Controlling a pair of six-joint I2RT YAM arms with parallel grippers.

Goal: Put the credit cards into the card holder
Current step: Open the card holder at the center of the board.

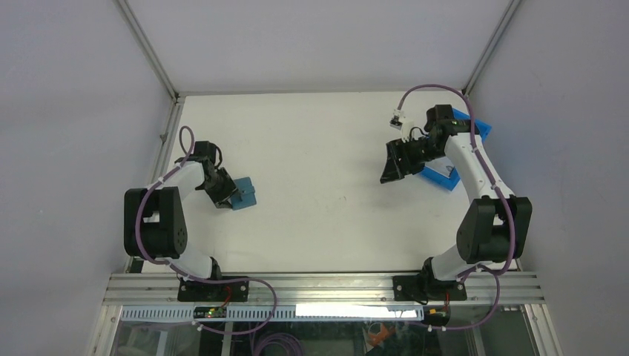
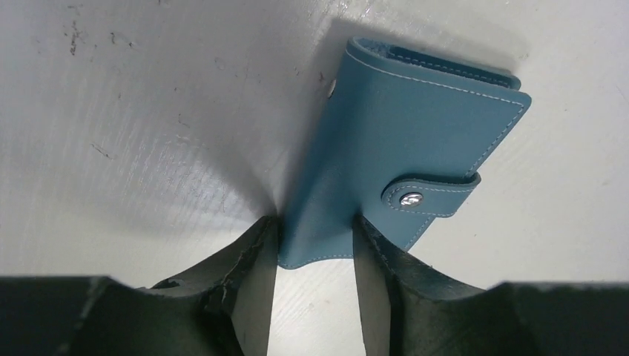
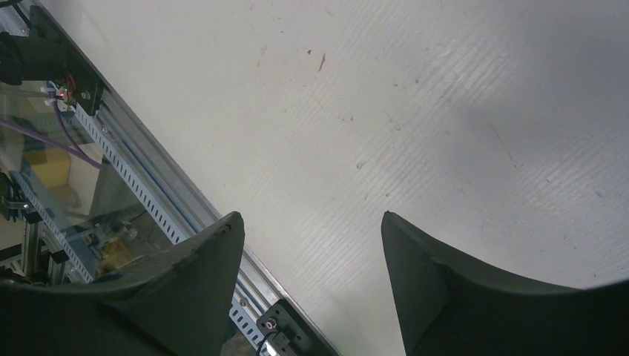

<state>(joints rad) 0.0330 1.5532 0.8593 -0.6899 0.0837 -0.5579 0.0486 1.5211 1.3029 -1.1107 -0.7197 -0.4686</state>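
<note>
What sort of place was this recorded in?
Probably a robotics lab cell: a white table walled by plain grey panels, with the left arm and right arm bolted to an aluminium rail, cables hanging below.

Bends the left arm low at the left of the desk, left tool pointed down with fingers partway apart, and stretches the right arm far right, right tool hanging above the desk, jaws spread wide.
</note>
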